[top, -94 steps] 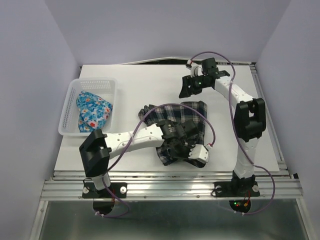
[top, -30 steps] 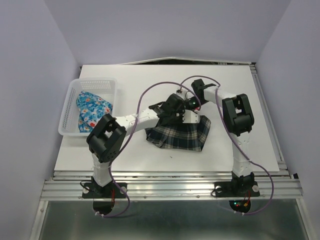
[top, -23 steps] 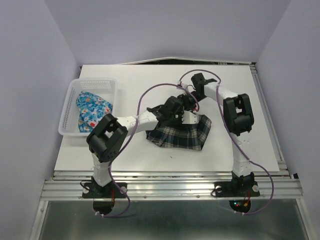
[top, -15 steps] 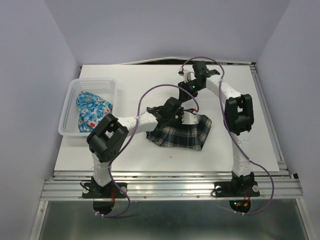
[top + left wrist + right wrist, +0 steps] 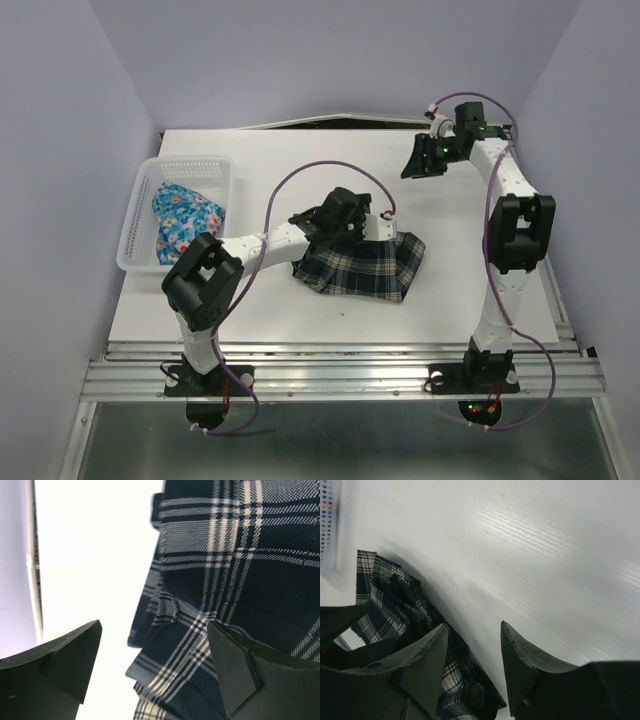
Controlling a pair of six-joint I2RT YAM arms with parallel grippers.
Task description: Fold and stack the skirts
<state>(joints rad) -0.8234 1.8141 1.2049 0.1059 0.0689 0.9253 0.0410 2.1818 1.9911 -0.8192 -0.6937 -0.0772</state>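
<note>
The dark plaid skirt (image 5: pixel 365 265) lies folded on the white table, right of centre. My left gripper (image 5: pixel 345 222) hovers over its far left edge. In the left wrist view this gripper (image 5: pixel 154 626) is open wide, with the plaid cloth (image 5: pixel 225 570) loose beneath the fingers. My right gripper (image 5: pixel 410 168) hangs over the back right of the table, well away from the skirt. It (image 5: pixel 474 625) is partly open with only bare table between the fingers, and the plaid skirt (image 5: pixel 395 605) shows behind them. The blue floral skirt (image 5: pixel 185 222) lies bunched in the basket.
A white lattice basket (image 5: pixel 188 163) stands at the table's left edge. The white table top (image 5: pixel 300 165) ends at a metal rail (image 5: pixel 340 372) by the arm bases. Lilac walls close in on the left, right and back.
The left gripper has opened and let go of the plaid skirt, which now lies flat. The right gripper has partly closed and moved a little to the right.
</note>
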